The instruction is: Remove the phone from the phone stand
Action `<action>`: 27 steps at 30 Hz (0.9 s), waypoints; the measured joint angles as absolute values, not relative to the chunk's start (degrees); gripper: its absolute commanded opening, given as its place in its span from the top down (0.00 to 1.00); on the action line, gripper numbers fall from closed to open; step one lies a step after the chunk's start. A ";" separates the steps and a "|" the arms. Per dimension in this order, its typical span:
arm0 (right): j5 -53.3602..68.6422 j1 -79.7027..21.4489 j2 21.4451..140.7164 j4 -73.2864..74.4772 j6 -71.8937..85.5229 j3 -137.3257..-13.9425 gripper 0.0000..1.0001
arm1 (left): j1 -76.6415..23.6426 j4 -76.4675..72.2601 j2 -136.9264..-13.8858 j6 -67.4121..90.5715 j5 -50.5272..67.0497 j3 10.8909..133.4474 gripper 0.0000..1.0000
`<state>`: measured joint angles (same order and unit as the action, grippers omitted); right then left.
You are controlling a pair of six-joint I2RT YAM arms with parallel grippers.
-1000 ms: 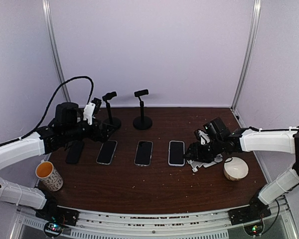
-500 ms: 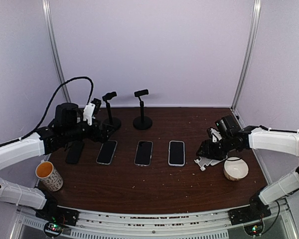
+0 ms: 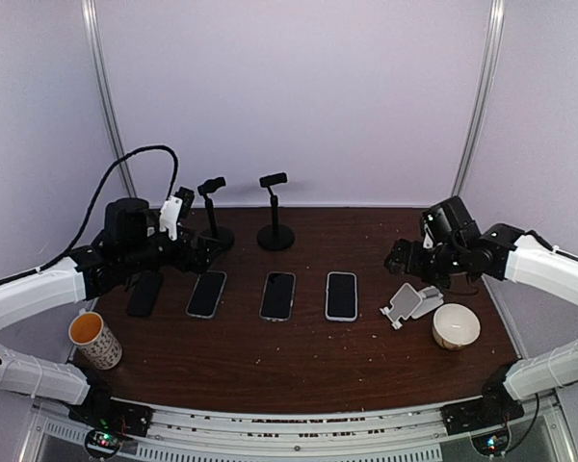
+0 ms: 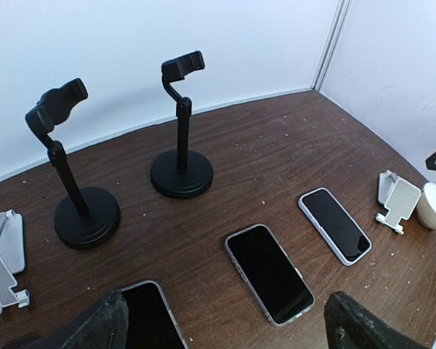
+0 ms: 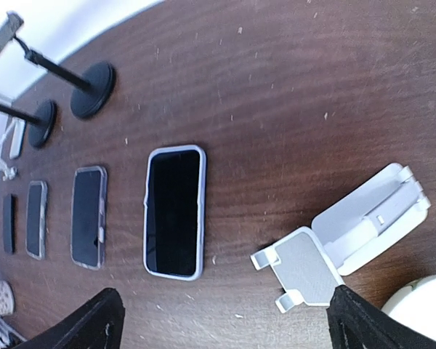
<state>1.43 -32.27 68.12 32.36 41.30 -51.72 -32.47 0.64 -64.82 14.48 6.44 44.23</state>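
The right gripper (image 3: pixel 397 260) has risen and pulled back toward the right edge of the overhead view; a second ago it sat low against the white phone stand (image 3: pixel 410 303), just right of the phone (image 3: pixel 341 295). The stand now lies free on the table (image 3: pixel 299 356), shifted a little to the right of where it was, near the bowl (image 3: pixel 456 325) at lower right. The phone has not moved. It lies flat, screen up, in the middle right of the frame, just left of the stand and not touching it, at the end of a row with three other phones (image 3: pixel 206 294). The left arm is unchanged.

In the right wrist view the fingertips (image 5: pixel 94 320) sit at the bottom corners with bare wood between them. The jaws are spread wide and grip nothing, and the phone and stand lie below them.

The left gripper (image 4: pixel 225 323) hangs at the upper left of the table, near the two black stands (image 3: pixel 275 212). Its jaws are likewise fully apart, holding and touching nothing. A paper cup (image 3: pixel 94 339) stands at lower left.
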 measured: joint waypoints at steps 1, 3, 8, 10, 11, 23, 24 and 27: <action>-0.99 -33.30 68.16 33.63 42.59 -53.41 0.00 | -32.47 0.43 -64.82 14.48 6.44 44.23 0.02; -5.43 -34.94 68.73 36.93 45.93 -56.84 0.00 | -32.47 0.01 -64.82 14.48 6.42 44.21 0.02; -14.04 -37.98 73.91 45.84 55.55 -64.25 0.00 | -32.47 -0.62 -64.49 14.50 6.22 43.24 0.02; -16.40 -39.35 77.45 49.76 59.16 -66.76 0.00 | -32.47 -0.86 -64.16 14.52 6.17 42.74 0.02; -17.21 -39.99 79.33 51.44 61.12 -67.79 0.00 | -32.47 -0.89 -64.03 14.52 6.15 42.63 0.02; -18.50 -41.43 90.08 57.56 72.53 -69.19 0.00 | -32.47 -2.15 -61.30 14.55 4.86 41.06 0.02; -18.48 -41.43 90.63 57.49 73.01 -69.19 0.00 | -32.47 -2.17 -61.28 14.55 4.84 40.97 0.02; -18.17 -41.36 93.01 57.23 74.56 -69.19 0.00 | -32.47 -2.13 -61.28 14.52 4.71 40.86 0.02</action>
<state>-18.17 -41.36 93.01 57.23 74.56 -69.19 -32.47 -2.13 -61.28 14.52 4.71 40.86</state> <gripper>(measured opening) 0.997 0.978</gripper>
